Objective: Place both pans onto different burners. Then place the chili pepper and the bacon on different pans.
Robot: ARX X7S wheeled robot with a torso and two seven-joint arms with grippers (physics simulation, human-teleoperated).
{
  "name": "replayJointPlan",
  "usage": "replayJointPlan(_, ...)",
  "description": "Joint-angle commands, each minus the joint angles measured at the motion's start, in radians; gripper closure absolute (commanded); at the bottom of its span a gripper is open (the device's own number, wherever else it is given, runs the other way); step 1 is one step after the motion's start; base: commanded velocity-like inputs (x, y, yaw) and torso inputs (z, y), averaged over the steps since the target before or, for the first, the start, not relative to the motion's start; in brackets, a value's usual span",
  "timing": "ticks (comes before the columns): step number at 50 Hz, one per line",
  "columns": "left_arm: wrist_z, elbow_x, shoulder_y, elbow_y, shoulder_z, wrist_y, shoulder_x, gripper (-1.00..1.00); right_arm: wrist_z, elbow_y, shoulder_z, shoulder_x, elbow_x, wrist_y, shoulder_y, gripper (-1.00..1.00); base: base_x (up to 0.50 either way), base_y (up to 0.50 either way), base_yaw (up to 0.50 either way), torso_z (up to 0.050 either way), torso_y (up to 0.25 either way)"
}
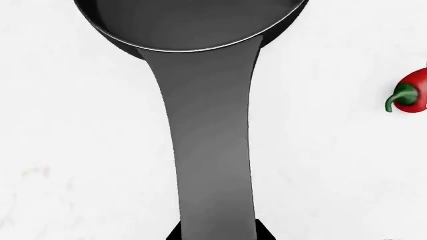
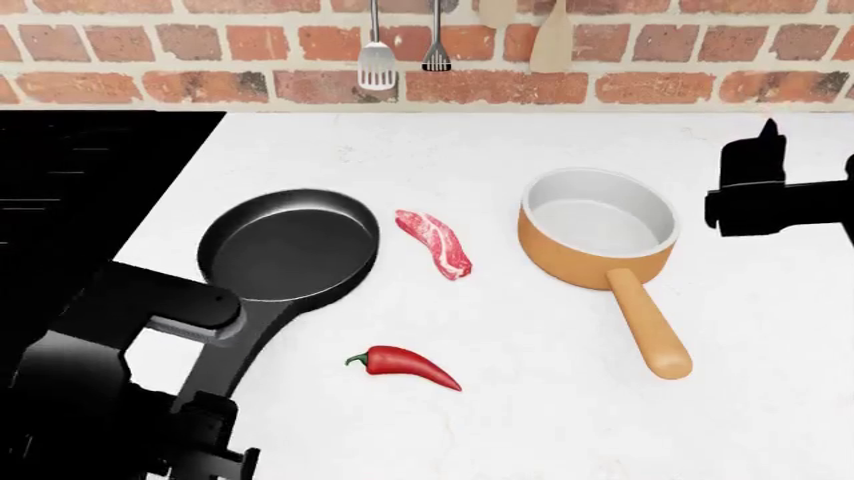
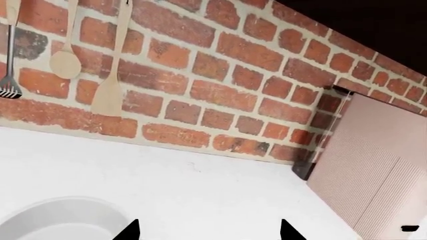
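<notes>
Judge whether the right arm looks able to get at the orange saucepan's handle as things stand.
Probably yes: the right gripper hangs beside the orange saucepan, and its handle lies free on the counter, nothing across it.

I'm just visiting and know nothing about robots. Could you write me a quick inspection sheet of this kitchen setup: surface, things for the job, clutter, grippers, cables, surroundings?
Surface: white counter, with the black stovetop at its left.
Job's things: black frying pan and orange saucepan both on the counter, not on burners; bacon lies between them; chili pepper lies nearer the robot. Both pans hold nothing.
Clutter: nothing seen.
Grippers: left gripper sits at the frying pan's handle end, gripping it; right gripper is open, above the counter near the saucepan.
Cables: nothing seen.
Surroundings: brick wall with hanging utensils.
</notes>
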Motion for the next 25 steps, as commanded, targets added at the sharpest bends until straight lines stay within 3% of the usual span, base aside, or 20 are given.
replayJointPlan(1,0.045,0.011,-0.008,0.051,-0.066,0.037,-0.217,1.00,0.010,0.000,0.000,0.001,0.017,0.000,0.014,-1.00,0.00,0.00,0.00,0.000,0.000)
replayJointPlan(7,0.105,0.045,-0.008,0.048,-0.092,0.053,-0.327,1.00,0.014,0.000,-0.004,-0.003,0.018,0.003,0.018,-1.00,0.00,0.00,0.00,0.000,0.000)
replayJointPlan(12,0.129,0.095,-0.013,0.025,-0.105,0.061,-0.356,1.00,0.010,-0.004,-0.005,0.003,0.012,-0.002,0.010,-1.00,0.00,0.00,0.00,0.000,0.000)
replayJointPlan(17,0.080,0.119,-0.057,0.006,-0.139,0.030,-0.321,1.00,0.006,-0.009,-0.006,0.008,0.003,-0.011,-0.002,-1.00,0.00,0.00,0.00,0.000,0.000)
replayJointPlan(25,-0.107,0.077,-0.211,-0.033,-0.176,-0.097,-0.191,1.00,-0.007,-0.012,-0.008,0.014,-0.016,-0.025,-0.022,-1.00,0.00,0.00,0.00,0.000,0.000)
